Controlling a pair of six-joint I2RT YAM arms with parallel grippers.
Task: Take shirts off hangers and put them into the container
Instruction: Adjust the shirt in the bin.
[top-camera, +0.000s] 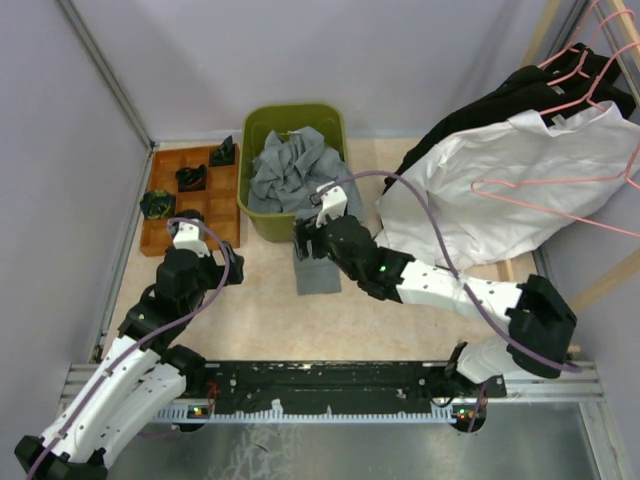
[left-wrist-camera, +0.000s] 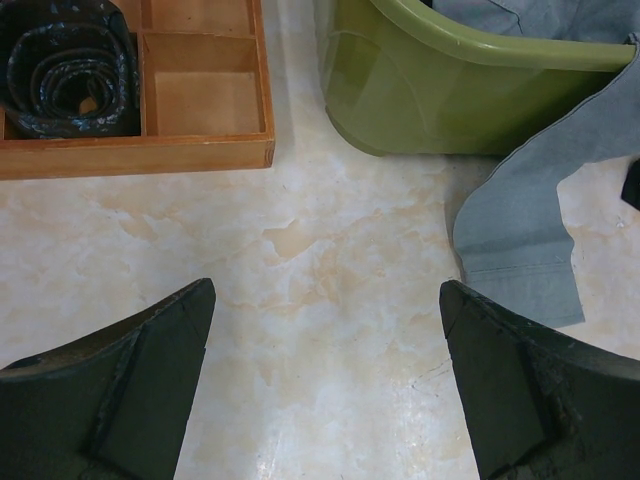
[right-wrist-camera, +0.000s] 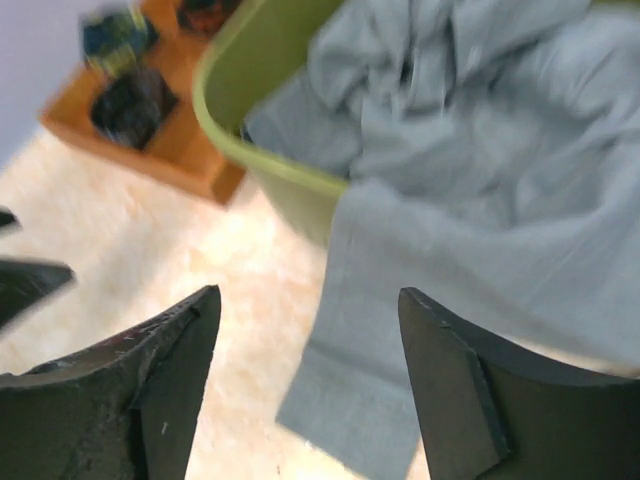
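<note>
A grey shirt (top-camera: 290, 170) (right-wrist-camera: 480, 130) lies crumpled in the olive-green container (top-camera: 262, 118) (right-wrist-camera: 240, 80). One sleeve (left-wrist-camera: 520, 230) hangs over the front rim onto the table. My right gripper (top-camera: 308, 235) (right-wrist-camera: 308, 295) hovers open above that sleeve, holding nothing. My left gripper (top-camera: 190, 218) (left-wrist-camera: 325, 285) is wide open over bare table in front of the container (left-wrist-camera: 430, 90). At right, a white shirt (top-camera: 500, 190) and a black shirt (top-camera: 490, 105) hang on pink hangers (top-camera: 575, 60). Another pink hanger (top-camera: 560, 195) lies across the white shirt.
A brown wooden compartment tray (top-camera: 160, 150) (left-wrist-camera: 140, 155) with dark rolled items (left-wrist-camera: 65, 65) stands left of the container. Light wooden rack poles (top-camera: 545, 30) rise at the far right. Grey walls close in the left side and the back.
</note>
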